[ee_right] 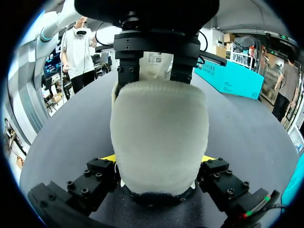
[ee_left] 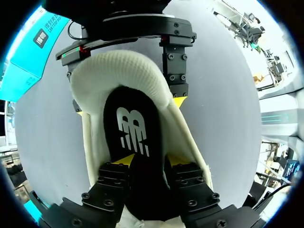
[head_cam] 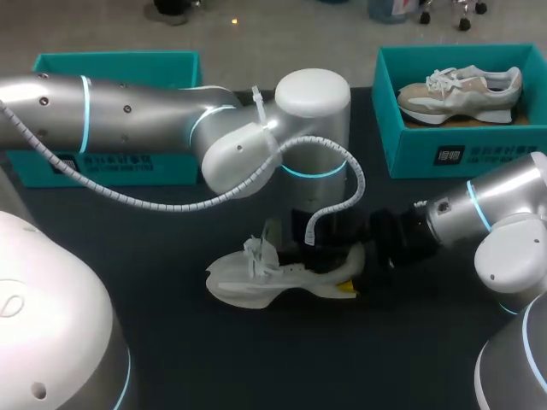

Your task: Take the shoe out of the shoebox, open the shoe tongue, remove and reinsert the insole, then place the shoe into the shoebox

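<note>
Left arm (head_cam: 128,107) looms nearest over the white shoe (head_cam: 256,282), lying on the table (head_cam: 256,359) away from the shoebox (head_cam: 120,61).
From above we judge it light and soft, best held by the stiffer heel (ee_right: 159,128). Only the left wrist view shows the floppy black insole (ee_left: 133,133); the left tool (ee_left: 152,160) seems to be closing across it, contact shadowed. Right wrist view: the right tool (ee_right: 158,158) clamps the padded heel.

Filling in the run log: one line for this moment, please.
stage: insole step | shoe: on table | right end effector: shut on heel | left end effector: closing on insole inside shoe
</note>
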Controlling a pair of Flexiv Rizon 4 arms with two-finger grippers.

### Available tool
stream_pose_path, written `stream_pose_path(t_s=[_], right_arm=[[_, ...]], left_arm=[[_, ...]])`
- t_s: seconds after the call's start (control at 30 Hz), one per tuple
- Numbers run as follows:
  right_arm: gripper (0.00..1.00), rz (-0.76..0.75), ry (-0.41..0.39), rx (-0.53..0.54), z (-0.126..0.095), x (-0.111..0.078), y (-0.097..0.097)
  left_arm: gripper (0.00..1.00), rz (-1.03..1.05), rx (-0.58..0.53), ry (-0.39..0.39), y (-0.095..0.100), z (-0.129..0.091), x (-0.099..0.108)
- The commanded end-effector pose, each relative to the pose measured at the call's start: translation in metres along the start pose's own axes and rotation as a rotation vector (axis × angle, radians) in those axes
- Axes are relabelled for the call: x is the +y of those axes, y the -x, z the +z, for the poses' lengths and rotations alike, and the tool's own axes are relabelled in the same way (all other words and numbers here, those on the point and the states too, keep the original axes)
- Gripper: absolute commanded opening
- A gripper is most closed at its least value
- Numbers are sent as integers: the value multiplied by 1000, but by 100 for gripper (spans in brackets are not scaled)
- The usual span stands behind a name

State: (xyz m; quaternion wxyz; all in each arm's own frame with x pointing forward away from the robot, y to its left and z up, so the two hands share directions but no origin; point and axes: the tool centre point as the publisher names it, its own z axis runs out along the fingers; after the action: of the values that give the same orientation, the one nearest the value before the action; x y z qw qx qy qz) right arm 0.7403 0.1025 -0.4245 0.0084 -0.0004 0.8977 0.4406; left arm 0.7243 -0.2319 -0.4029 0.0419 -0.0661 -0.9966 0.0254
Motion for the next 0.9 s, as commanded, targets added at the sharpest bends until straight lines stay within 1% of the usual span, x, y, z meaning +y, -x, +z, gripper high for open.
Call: stream_pose_path(t_s=[0.03,0.1,0.13,0.2,0.37,0.47,0.77,0.9], right_arm=[[0,1,-4,-2,0,0,0],[0,1,-4,-2,0,0,0],[0,1,-4,-2,0,0,0],[0,1,-4,-2,0,0,0],[0,1,-4,-2,0,0,0],[0,1,-4,-2,0,0,0],[0,1,-4,-2,0,0,0],[0,1,-4,-2,0,0,0]], left_arm=[[33,2,-25,5,-5,9,1],[29,-1,-36,17,-3,13,2],[23,-2,-42,17,-2,14,3],[0,-10,-42,22,-1,16,4],[0,-17,-61,39,0,18,7],[0,-31,-75,32,0,15,11],[0,-63,-130,-32,1,-18,25],[0,-67,-134,-66,-1,-31,28]])
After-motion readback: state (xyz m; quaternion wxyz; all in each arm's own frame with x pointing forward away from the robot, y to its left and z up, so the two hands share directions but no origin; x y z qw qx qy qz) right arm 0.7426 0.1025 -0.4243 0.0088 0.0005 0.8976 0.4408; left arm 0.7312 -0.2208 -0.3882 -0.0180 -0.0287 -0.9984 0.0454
